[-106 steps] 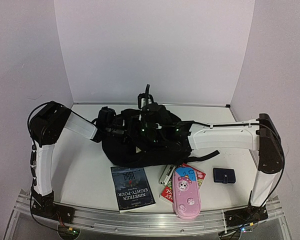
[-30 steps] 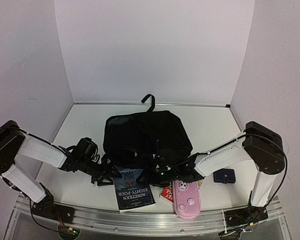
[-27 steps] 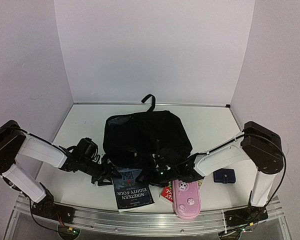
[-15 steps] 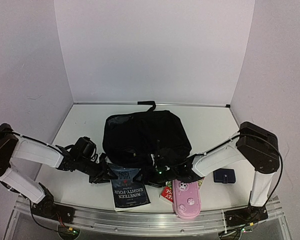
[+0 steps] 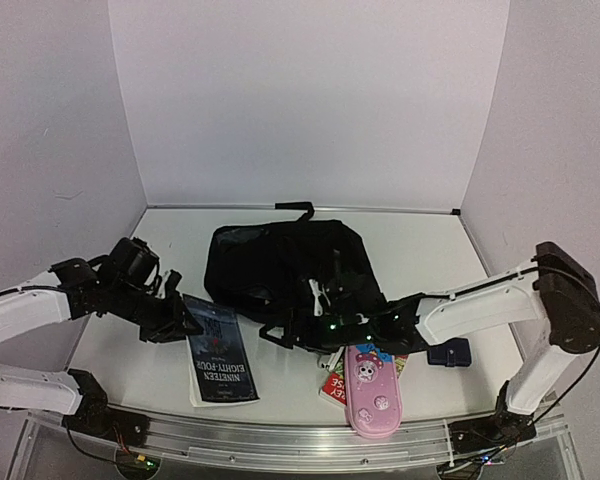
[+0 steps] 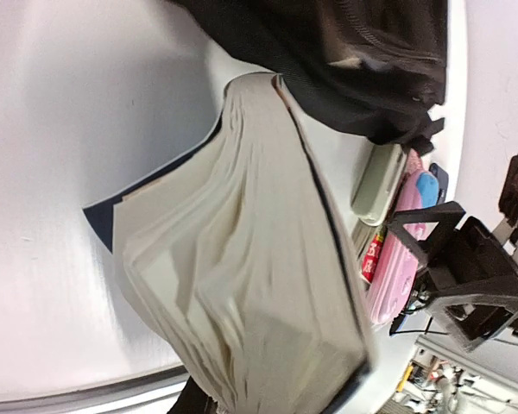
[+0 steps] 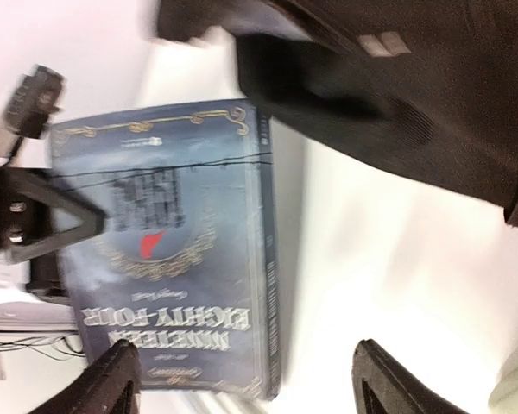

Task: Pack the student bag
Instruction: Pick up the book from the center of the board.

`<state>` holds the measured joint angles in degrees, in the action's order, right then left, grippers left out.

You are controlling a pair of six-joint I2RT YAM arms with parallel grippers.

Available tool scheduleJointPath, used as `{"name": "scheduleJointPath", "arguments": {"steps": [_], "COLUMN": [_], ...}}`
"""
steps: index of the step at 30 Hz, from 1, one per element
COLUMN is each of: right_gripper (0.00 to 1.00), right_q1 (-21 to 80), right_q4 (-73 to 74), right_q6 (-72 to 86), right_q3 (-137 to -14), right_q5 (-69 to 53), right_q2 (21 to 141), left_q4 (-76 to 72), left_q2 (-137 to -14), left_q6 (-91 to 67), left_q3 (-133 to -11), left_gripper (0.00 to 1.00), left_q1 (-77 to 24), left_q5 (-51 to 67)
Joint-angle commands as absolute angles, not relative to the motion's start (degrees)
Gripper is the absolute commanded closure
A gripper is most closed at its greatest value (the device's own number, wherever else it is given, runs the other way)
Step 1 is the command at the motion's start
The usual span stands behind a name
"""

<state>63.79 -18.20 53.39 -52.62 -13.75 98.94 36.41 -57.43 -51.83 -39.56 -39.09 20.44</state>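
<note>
Counting one student bag (image 5: 280,265), one blue book (image 5: 218,352), one pink case (image 5: 370,392)

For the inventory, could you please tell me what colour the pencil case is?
Pink; the pencil case shows best in the top external view.

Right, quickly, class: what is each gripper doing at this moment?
Left gripper: closed on the dark-blue paperback book.
Right gripper: jaws open, holding nothing.

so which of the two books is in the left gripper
The dark blue Nineteen Eighty-Four paperback, gripped at its edge by the left gripper; the red book lies partly under the pink pencil case.
</note>
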Motion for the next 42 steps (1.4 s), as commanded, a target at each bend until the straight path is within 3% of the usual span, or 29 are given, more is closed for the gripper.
{"name": "scheduleJointPath", "arguments": {"steps": [1,10,17,22,26,28,30,35,39,42], "right_gripper": [0.13,0.05,0.09,0.32,0.72,0.91,1.0,1.0,1.0,1.0], "right_q1": [61.1,59.8,59.8,59.8,59.8,59.8,59.8,59.8,59.8,59.8], "right_q4": [-18.4,-19.3,-23.7,-33.6,-39.8,-41.4,-42.6,-46.5,-49.6,-52.3], "right_q6": [47.9,40.2,40.0,43.9,46.2,46.6,46.9,47.7,48.7,49.7], "right_q3": [-54.4,-60.6,-61.6,-60.6,-59.8,-59.5,-59.1,-58.2,-57.4,-56.9], "right_q5": [-14.3,-24.0,-30.2,-35.5,-36.4,-36.0,-35.7,-36.3,-37.0,-37.5], "right_q2": [92.3,89.2,90.1,91.1,91.0,90.6,90.0,88.3,87.5,86.9], "left_q4": [41.8,35.2,26.0,22.1,19.5,19.1,19.1,20.6,21.0,21.3], "left_q2": [-51.4,-48.4,-49.0,-50.6,-51.0,-51.2,-51.2,-51.6,-52.5,-53.2], "left_q6": [-42.1,-33.5,-33.1,-33.9,-34.8,-34.8,-34.5,-33.9,-33.7,-33.3], "left_q3": [-52.2,-62.3,-63.2,-62.5,-61.1,-60.7,-60.0,-59.0,-58.4,-58.2], "left_gripper": [1.0,1.0,1.0,1.0,0.99,0.87,0.66,0.28,0.09,0.02], "left_q1": [-37.2,-36.8,-36.7,-36.7,-36.7,-36.7,-36.7,-36.4,-36.2,-36.0], "left_q5": [19.6,28.4,34.9,37.1,37.0,36.4,35.4,33.1,33.0,33.1]}}
